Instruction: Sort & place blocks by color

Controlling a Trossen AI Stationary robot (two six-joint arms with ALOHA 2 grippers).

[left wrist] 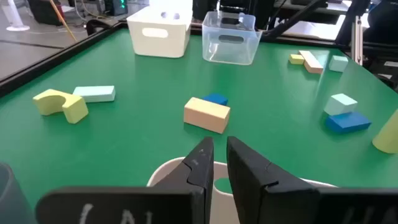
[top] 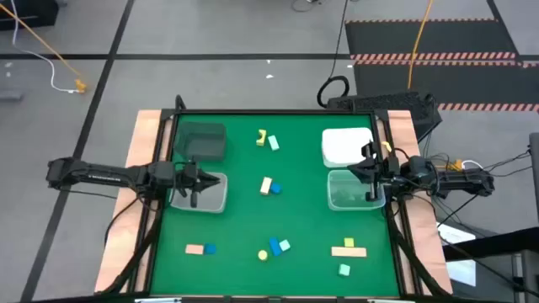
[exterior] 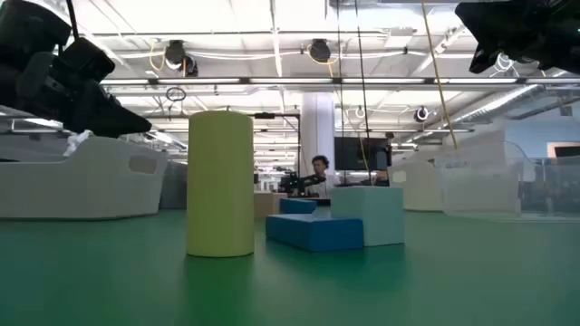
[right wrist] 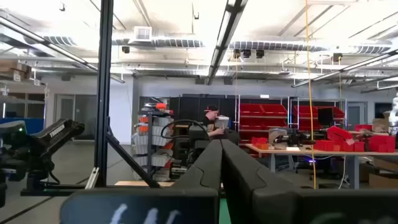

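Observation:
Small blocks lie scattered on the green table. Far centre: a yellow piece [top: 261,136] and a mint bar [top: 274,143]. Middle: a cream-pink block [top: 267,186] beside a blue one [top: 276,190]. Near edge: a pink and blue pair [top: 200,249], a yellow, blue [exterior: 313,231] and mint cluster [top: 274,248], a pink bar [top: 348,250], a mint cube [top: 344,269]. My left gripper [left wrist: 219,152] hovers over the left white bin [top: 206,194], fingers a narrow gap apart and empty. My right gripper [right wrist: 221,149] hangs shut over the right clear bin [top: 352,192].
A dark bin [top: 200,139] stands at the far left and a white bin [top: 347,145] at the far right, the first behind a white bin, the second behind a clear one. Wooden rails edge the table on both sides. A person sits at a desk in the room beyond.

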